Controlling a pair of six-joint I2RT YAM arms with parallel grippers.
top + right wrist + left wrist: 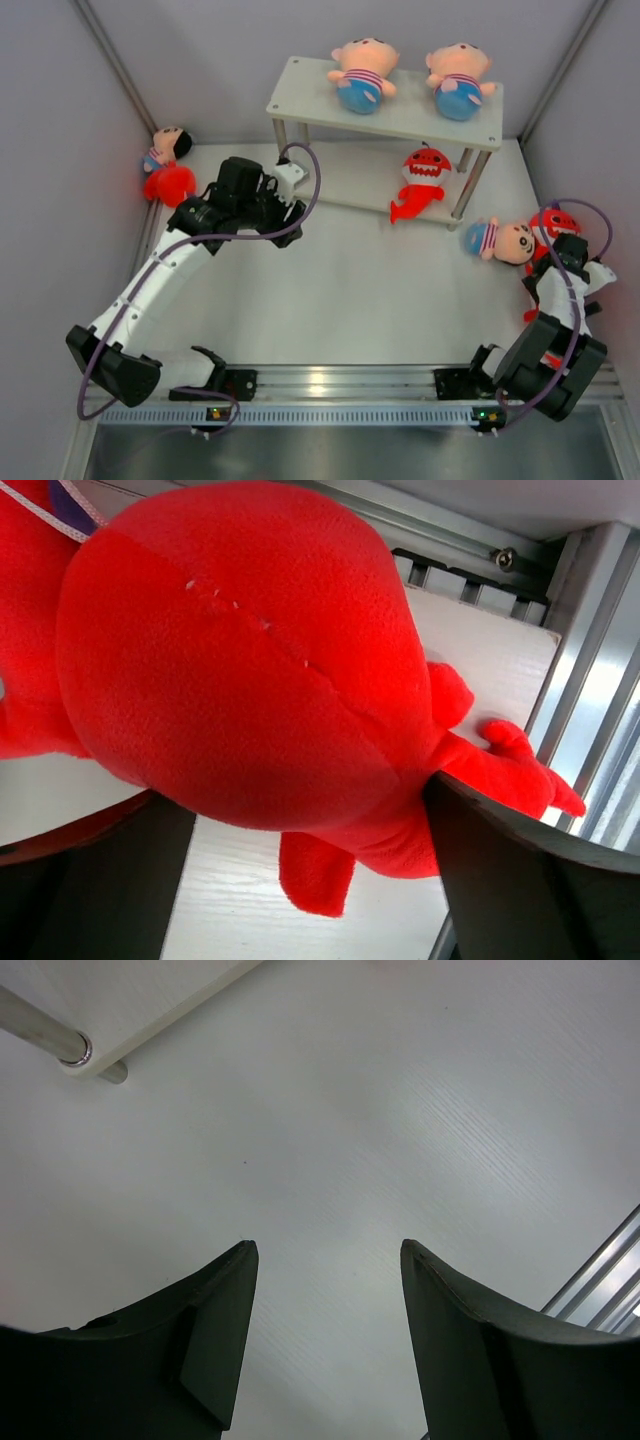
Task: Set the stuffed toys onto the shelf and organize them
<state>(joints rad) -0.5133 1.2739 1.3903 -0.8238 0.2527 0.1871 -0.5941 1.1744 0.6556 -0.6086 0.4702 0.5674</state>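
Already on shelf (pixel 300 85): two dolls (pixel 362 75) (pixel 458 80), one shark (pixel 425 175) — left gripper (pixel 325 1250) open, right gripper (pixel 568 248) closing on second shark (pixel 240 660)

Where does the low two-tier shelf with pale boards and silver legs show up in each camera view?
Top external: the low two-tier shelf stands at top centre.
Left wrist: only its pale board corner and one silver leg, top left.
Right wrist: not in it.
Shared landmark: the white wood-grain tabletop, in all three views.
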